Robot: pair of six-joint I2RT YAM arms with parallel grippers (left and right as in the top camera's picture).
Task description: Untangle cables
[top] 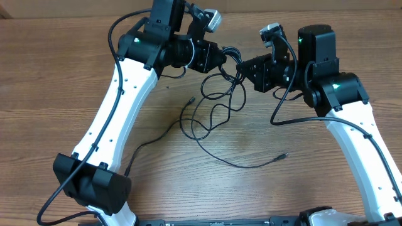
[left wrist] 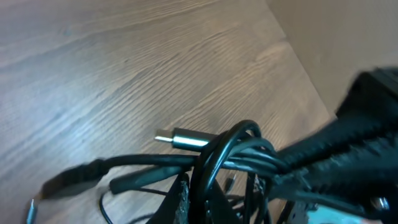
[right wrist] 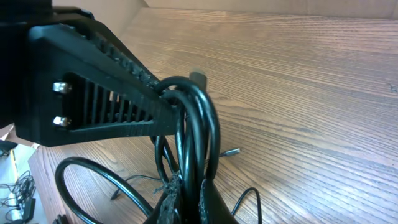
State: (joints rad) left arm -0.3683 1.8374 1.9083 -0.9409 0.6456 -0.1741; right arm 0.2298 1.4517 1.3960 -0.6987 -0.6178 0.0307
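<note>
The cables [top: 217,107] are thin black cords, bunched above the table's middle and trailing in loops over the wood. Both grippers meet at the top of the bundle. My left gripper [top: 225,58] is shut on a bunch of cords. In the left wrist view several cables [left wrist: 236,155] run between my left gripper's [left wrist: 200,200] fingers, beside a silvery-tipped plug [left wrist: 185,138]. My right gripper [top: 242,66] is shut on the same bundle. In the right wrist view the looped cables [right wrist: 196,124] pass between my right gripper's [right wrist: 191,202] fingers, which press on them.
Loose plug ends lie on the wooden table [top: 314,169], one at centre-left [top: 190,100] and one at lower right [top: 284,154]. A long cord trails toward the left arm's base [top: 94,185]. The left gripper's ribbed finger [right wrist: 99,93] fills the right wrist view's upper left.
</note>
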